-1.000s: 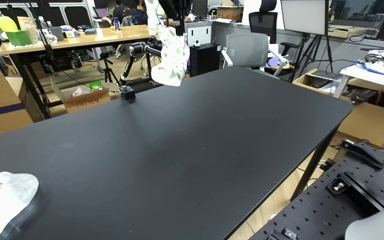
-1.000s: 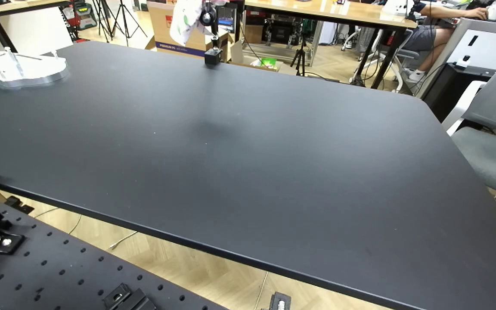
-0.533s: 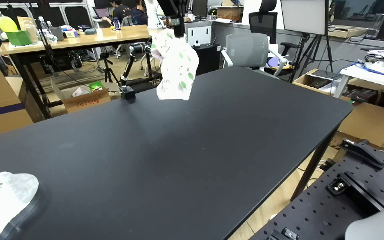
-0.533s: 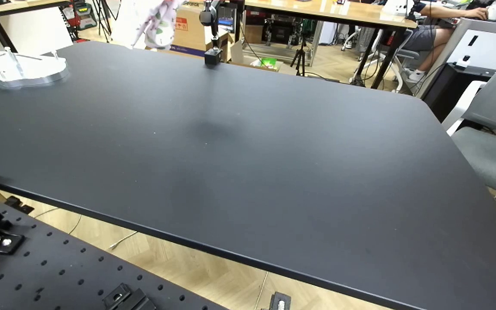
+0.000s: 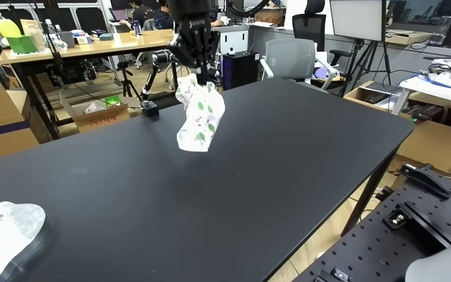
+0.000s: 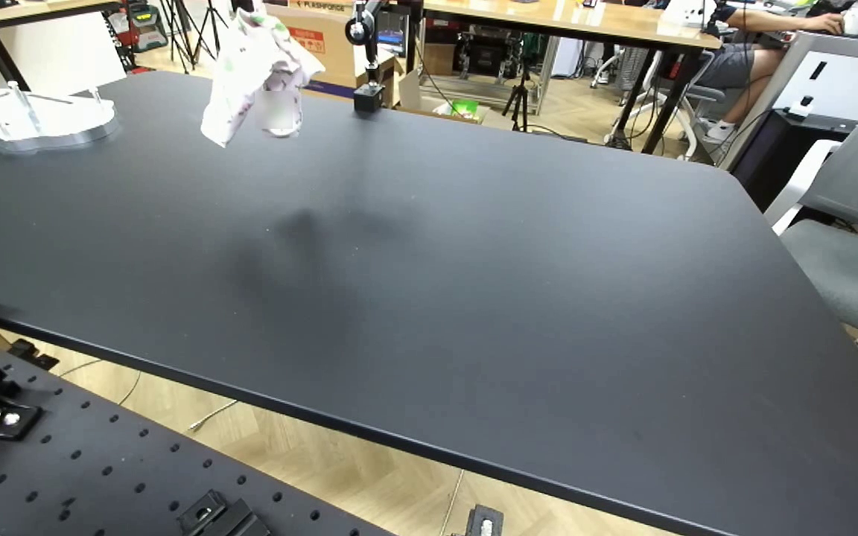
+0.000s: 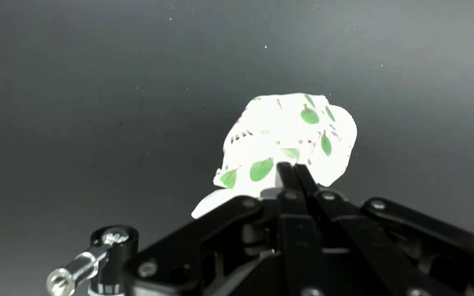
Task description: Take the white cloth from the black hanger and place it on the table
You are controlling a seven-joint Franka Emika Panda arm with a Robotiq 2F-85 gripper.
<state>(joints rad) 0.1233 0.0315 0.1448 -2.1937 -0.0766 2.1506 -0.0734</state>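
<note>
White cloth [image 5: 201, 117], leaf-printed — hangs over the black table [image 5: 217, 215], upper centre of an exterior view; pegged white slab [image 5: 14, 229] at lower left there. Black gripper [image 7: 293, 167], lower right of the wrist view — fingers together, pinching the cloth.

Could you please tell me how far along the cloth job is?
Done: the white cloth is clear of the black stand, presumably the hanger. In hand: the pincer, shut on the cloth, dangles it above the table, apart from the shadow below. Left, it seems: lowering it onto the table and letting go.
</note>
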